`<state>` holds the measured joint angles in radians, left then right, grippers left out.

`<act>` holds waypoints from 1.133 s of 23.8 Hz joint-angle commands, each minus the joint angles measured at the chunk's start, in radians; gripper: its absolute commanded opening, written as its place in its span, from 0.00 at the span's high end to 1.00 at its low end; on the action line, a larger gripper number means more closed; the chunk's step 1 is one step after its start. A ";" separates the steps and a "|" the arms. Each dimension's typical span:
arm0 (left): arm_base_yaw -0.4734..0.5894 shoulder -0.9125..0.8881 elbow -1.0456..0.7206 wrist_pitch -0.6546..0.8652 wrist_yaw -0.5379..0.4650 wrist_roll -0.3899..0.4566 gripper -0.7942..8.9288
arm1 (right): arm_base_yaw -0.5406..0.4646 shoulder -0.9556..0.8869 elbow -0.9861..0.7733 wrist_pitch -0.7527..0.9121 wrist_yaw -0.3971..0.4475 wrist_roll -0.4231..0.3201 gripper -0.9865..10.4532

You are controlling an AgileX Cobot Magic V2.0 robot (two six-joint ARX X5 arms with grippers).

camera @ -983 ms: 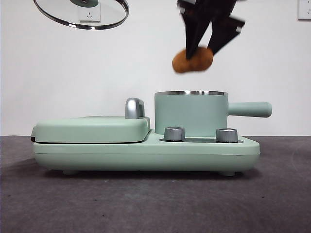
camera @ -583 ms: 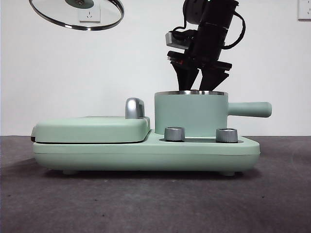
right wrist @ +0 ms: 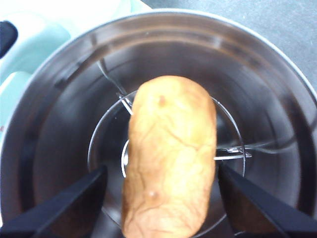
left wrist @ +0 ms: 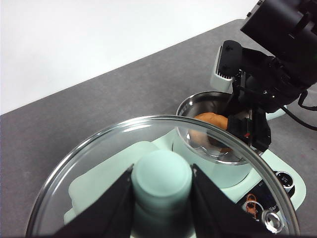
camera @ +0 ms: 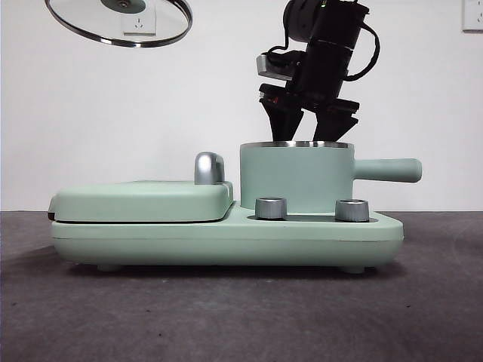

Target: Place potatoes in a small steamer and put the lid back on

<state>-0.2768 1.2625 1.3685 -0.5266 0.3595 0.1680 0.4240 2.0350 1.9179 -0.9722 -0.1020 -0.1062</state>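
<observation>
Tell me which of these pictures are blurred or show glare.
Right wrist view: the potato is soft and overbright, and the steamer wall carries smeared reflections. Left wrist view: the glass lid mirrors the pale wall. Front view: sharp and evenly lit.

mouth of mint-green cylindrical steamer pot [camera: 296,175]: blocked from above by right black two-jaw gripper [camera: 309,121], jaws spread either side of orange-brown potato [right wrist: 169,156] inside | round clear glass lid [camera: 118,21]: held high by left gripper [left wrist: 162,198], well clear | air over flat green griddle cover [camera: 143,200]: free
</observation>
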 commanded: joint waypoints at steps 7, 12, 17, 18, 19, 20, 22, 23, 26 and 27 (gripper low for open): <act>-0.002 -0.007 0.016 0.032 0.003 -0.005 0.90 | -0.059 -0.263 -0.040 -0.013 -0.063 0.069 0.60; -0.004 -0.007 0.016 0.035 0.003 -0.014 0.90 | -0.068 -0.570 -0.414 0.192 -0.055 0.074 0.60; -0.023 -0.004 0.016 0.079 0.004 -0.028 0.90 | -0.066 -0.880 -0.808 0.399 -0.055 0.095 0.65; -0.027 -0.003 0.016 0.085 0.004 -0.028 0.90 | -0.066 -0.917 -0.850 0.415 -0.055 0.100 0.65; -0.032 0.000 0.016 0.091 0.004 -0.028 0.90 | -0.066 -0.955 -0.893 0.427 -0.055 0.100 0.65; -0.038 0.003 0.016 0.097 0.004 -0.028 0.90 | -0.066 -0.996 -0.935 0.437 -0.055 0.100 0.65; -0.051 0.010 0.016 0.108 0.004 -0.027 0.90 | -0.066 -1.064 -1.001 0.453 -0.055 0.100 0.65; -0.062 0.017 0.016 0.116 0.004 -0.027 0.90 | -0.066 -1.108 -1.040 0.459 -0.055 0.099 0.65; -0.089 0.040 0.016 0.150 0.004 -0.027 0.90 | -0.066 -1.211 -1.115 0.463 -0.055 0.100 0.65; -0.097 0.049 0.016 0.163 0.004 -0.027 0.90 | -0.066 -1.239 -1.132 0.462 -0.055 0.100 0.65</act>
<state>-0.3672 1.2949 1.3678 -0.3977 0.3599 0.1444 0.3527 0.8062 0.7830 -0.5255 -0.1570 -0.0185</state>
